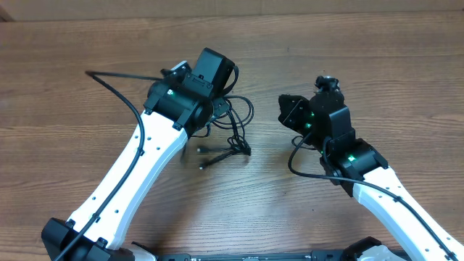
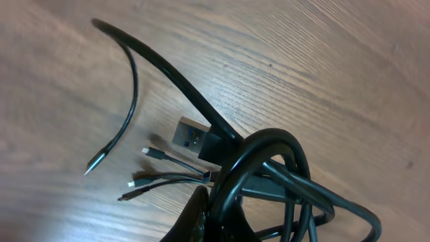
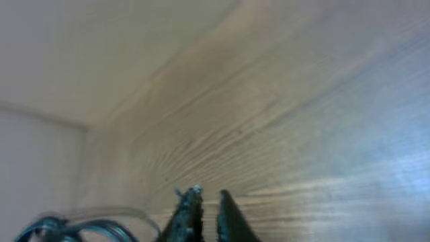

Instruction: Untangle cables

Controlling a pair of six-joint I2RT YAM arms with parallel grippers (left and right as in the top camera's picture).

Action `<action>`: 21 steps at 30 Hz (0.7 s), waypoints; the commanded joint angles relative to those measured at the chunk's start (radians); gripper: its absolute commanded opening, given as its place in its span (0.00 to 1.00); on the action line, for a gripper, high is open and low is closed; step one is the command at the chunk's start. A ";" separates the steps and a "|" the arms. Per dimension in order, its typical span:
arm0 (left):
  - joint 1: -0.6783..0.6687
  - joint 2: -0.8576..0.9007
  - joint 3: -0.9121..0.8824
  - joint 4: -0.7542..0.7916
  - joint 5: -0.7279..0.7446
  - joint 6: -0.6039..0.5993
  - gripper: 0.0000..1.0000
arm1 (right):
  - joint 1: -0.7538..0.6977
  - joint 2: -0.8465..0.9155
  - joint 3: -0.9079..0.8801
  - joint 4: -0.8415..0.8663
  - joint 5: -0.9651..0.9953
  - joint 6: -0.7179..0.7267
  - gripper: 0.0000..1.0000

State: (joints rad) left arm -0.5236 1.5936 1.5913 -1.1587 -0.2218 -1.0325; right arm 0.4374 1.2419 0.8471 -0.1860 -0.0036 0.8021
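Note:
The cables (image 1: 233,125) hang from my left gripper as a black tangle of loops above the table's middle, with small plug ends (image 1: 217,152) spread toward the front. The left arm's own cable runs far out to the left. My left gripper (image 1: 216,110) sits at the tangle's left side. In the left wrist view it (image 2: 216,210) is shut on looped strands of the cables (image 2: 269,161). A USB plug (image 2: 191,134) and thin connector tips (image 2: 144,180) hang just beyond. My right gripper (image 1: 284,107) hovers right of the tangle. Its fingers (image 3: 208,202) are shut with only a sliver between them and nothing held.
The wooden table (image 1: 377,65) stretches around both arms. The left arm's white link (image 1: 138,170) crosses the front left, the right arm's link (image 1: 391,196) the front right. A blurred cable loop (image 3: 54,227) shows at the right wrist view's lower left.

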 commanded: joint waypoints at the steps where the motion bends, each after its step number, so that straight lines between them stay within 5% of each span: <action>1: 0.001 -0.011 0.014 0.020 -0.022 0.320 0.04 | -0.001 0.000 0.016 0.045 -0.145 -0.300 0.15; 5: 0.000 -0.011 0.014 0.038 -0.013 0.506 0.04 | -0.001 0.000 0.016 0.088 -0.354 -0.550 0.21; 8: 0.000 -0.011 0.014 0.045 -0.001 0.525 0.04 | -0.001 0.000 0.016 0.118 -0.543 -0.702 0.24; 14: -0.002 -0.011 0.014 0.104 0.177 0.583 0.04 | 0.001 0.000 0.016 0.122 -0.605 -0.726 0.24; 21: -0.005 -0.011 0.014 0.122 0.216 0.592 0.04 | 0.001 0.000 0.016 0.126 -0.630 -0.733 0.23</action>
State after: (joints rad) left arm -0.5240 1.5936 1.5913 -1.0428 -0.0483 -0.4675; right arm 0.4385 1.2419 0.8471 -0.0696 -0.6071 0.0902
